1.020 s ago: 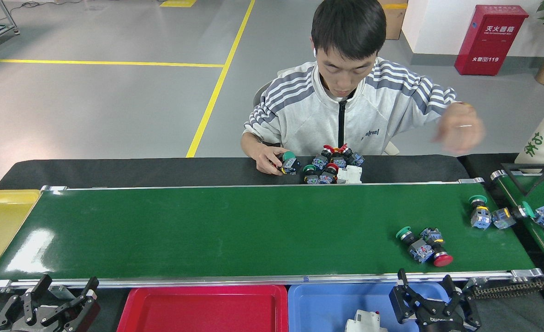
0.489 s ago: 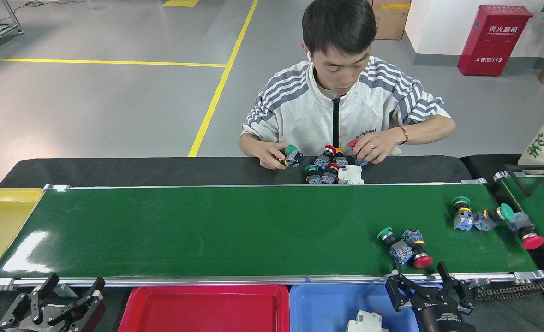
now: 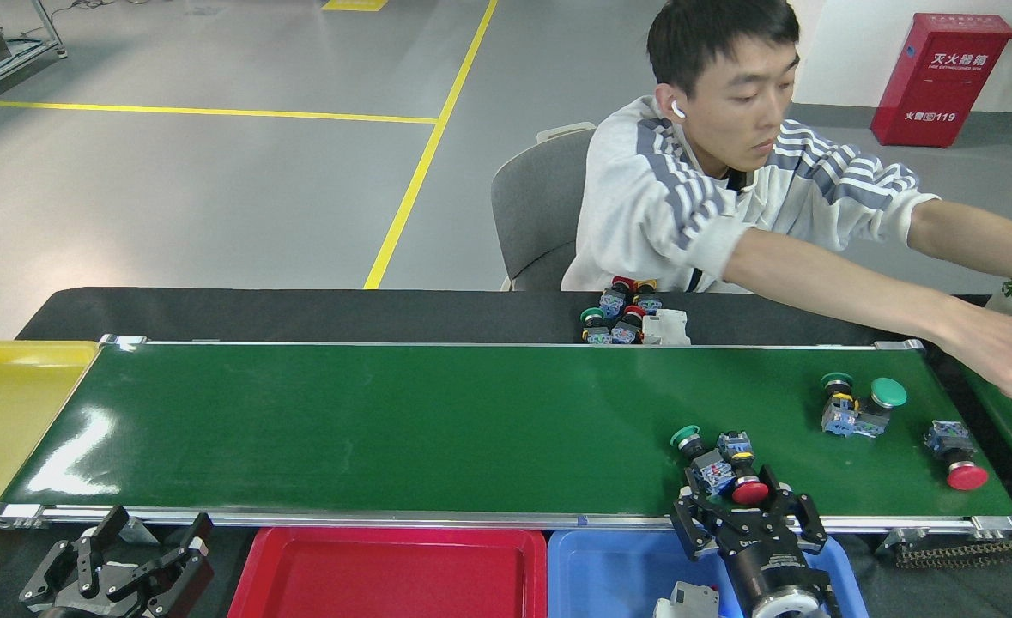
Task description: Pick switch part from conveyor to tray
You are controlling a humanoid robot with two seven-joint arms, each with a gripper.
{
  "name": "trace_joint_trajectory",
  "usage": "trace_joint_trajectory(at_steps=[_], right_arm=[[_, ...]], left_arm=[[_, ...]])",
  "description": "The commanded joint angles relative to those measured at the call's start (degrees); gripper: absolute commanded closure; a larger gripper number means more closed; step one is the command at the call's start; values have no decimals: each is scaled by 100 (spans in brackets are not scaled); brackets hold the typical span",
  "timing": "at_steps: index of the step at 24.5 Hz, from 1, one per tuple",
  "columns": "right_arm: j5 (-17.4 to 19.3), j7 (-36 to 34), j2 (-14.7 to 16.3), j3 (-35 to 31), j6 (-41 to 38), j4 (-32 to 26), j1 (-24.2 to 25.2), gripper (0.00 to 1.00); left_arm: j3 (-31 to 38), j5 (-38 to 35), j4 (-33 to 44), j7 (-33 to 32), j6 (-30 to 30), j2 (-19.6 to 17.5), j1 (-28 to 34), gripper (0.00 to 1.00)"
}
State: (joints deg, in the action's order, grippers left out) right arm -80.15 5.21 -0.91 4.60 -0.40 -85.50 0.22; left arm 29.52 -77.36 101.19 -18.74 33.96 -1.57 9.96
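Note:
On the dark-green conveyor several switch parts lie toward the right end. A green-capped one and a red-capped one lie together near the front rail. My right gripper stands open right in front of this pair, its fingers spread at either side of the red cap. Two green-capped parts lie farther right, and a red-capped one lies near the belt's end. The blue tray sits below the rail. My left gripper rests open at the bottom left.
A person sits behind the belt, both arms stretched right over its far end. A red tray, a yellow tray at left, a white part in the blue tray, more switch parts on the black table.
The switch parts have travelled left on the belt. My right gripper moved to the front rail behind the red-capped part. The person turned and reached right with both arms. The view shifted.

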Motion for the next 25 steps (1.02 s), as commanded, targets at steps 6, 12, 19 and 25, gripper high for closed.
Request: trace_joint_trajectory(at_steps=[6,12,19,25], right_arm=[[52,-3,170,76,-373,-54,-197,90],[52,-91,118,217,-3193,-441,-294,91],[52,-126,-173,1702,-4460,25,-953,0],[78,-126,-181,1931,-4460,227,-1050,0]], left_arm=[[-7,2,68,37,-21,-10,-56,0],[-7,2,68,37,-21,8,-56,0],[-7,10,68,46,-4,-1,-65,0],[1,37,68,54,5,43,-65,0]])
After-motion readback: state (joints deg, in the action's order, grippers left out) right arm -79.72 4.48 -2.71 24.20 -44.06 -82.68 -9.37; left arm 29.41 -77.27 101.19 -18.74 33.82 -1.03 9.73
